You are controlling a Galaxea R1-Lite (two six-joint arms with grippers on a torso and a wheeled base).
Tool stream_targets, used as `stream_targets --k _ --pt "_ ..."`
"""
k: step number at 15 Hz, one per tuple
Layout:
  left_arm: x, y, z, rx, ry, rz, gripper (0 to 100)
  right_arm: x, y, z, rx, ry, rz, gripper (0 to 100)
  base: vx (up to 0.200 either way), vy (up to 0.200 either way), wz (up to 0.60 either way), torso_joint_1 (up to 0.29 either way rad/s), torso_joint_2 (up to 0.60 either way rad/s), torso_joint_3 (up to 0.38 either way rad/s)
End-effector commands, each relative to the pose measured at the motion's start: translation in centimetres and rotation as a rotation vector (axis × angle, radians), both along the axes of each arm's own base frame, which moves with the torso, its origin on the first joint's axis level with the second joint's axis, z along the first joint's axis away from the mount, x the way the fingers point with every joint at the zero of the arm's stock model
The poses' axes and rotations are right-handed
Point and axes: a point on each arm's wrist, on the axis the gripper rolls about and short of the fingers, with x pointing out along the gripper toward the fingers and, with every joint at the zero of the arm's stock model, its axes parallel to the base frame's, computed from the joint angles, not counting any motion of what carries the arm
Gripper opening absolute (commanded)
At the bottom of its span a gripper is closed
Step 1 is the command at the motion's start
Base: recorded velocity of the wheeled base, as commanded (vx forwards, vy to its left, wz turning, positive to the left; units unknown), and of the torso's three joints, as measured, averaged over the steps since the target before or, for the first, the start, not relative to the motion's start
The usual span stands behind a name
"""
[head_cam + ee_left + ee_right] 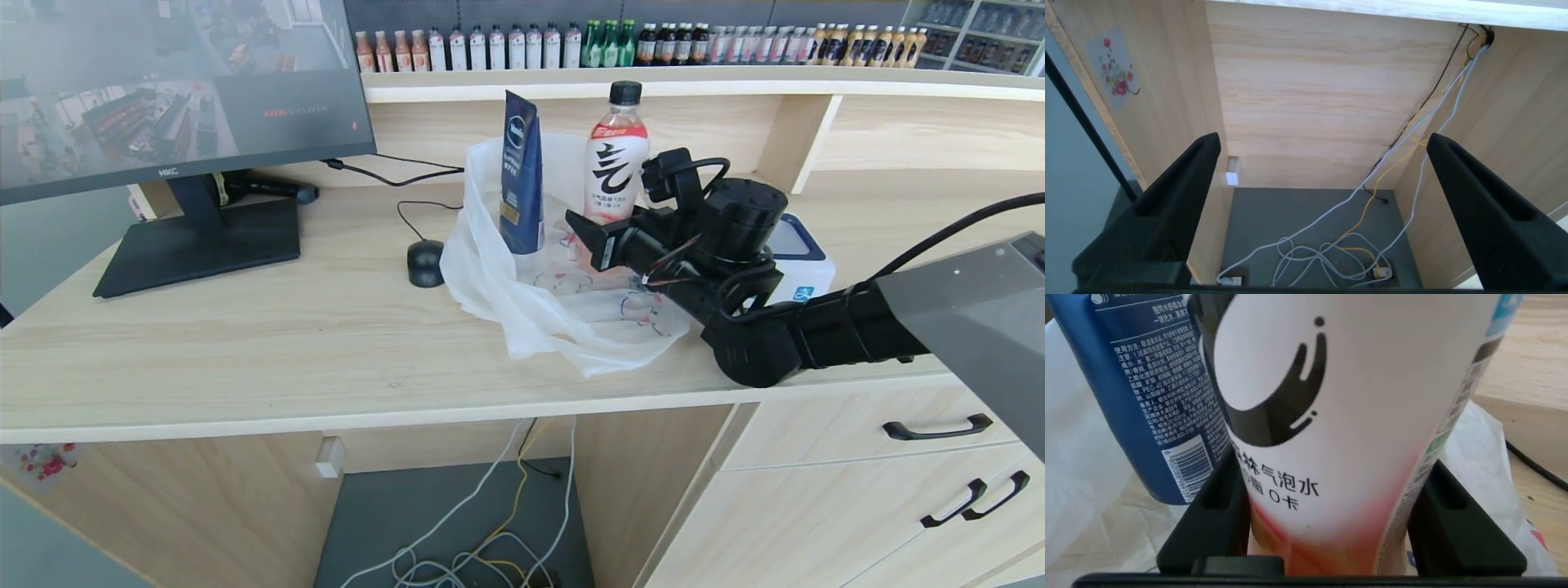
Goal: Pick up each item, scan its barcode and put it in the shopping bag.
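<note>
The wood-grain bench [245, 343] is carrying a crumpled, translucent white shopping bag [506, 302]. The right gripper [1331, 523] is letting go of the smooth cylindrical drink bottle [616, 163] upright at the bag, just beside a flat blue tube [521, 180] standing inside. The left gripper [1323, 147] is facing the space under the bench, fingers apart.

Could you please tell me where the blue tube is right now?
In the head view, the blue tube stands upright in the shopping bag mid-counter, just to the robot's left of the bottle in the right gripper.
</note>
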Motion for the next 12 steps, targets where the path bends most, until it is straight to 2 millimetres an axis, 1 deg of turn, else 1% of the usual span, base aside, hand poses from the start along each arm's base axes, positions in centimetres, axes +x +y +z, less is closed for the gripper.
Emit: stream_targets --k 1,8,10,11,12 --pt "0.0 0.0 0.0 0.0 0.0 0.001 100 0.0 0.0 -0.2 -0.002 0.0 0.001 100 0.0 0.0 0.0 0.0 0.0 0.0" --pt "0.0 0.0 0.0 0.0 0.0 0.001 100 -0.3 0.0 0.5 0.008 -0.023 0.001 100 0.0 0.0 0.0 0.0 0.0 0.0" --pt "0.0 0.0 0.0 0.0 0.0 0.001 100 -1.1 -0.4 1.5 0.014 -0.034 -0.001 100 0.0 0.0 0.0 0.0 0.0 0.0" --pt "0.0 0.0 0.0 0.0 0.0 0.001 100 -1.1 -0.4 1.5 0.014 -0.034 -0.001 100 0.0 0.0 0.0 0.0 0.0 0.0" --pt "0.0 0.0 0.0 0.0 0.0 0.001 100 -2.0 -0.6 2.7 0.028 -0.051 -0.017 100 0.0 0.0 0.0 0.0 0.0 0.0"
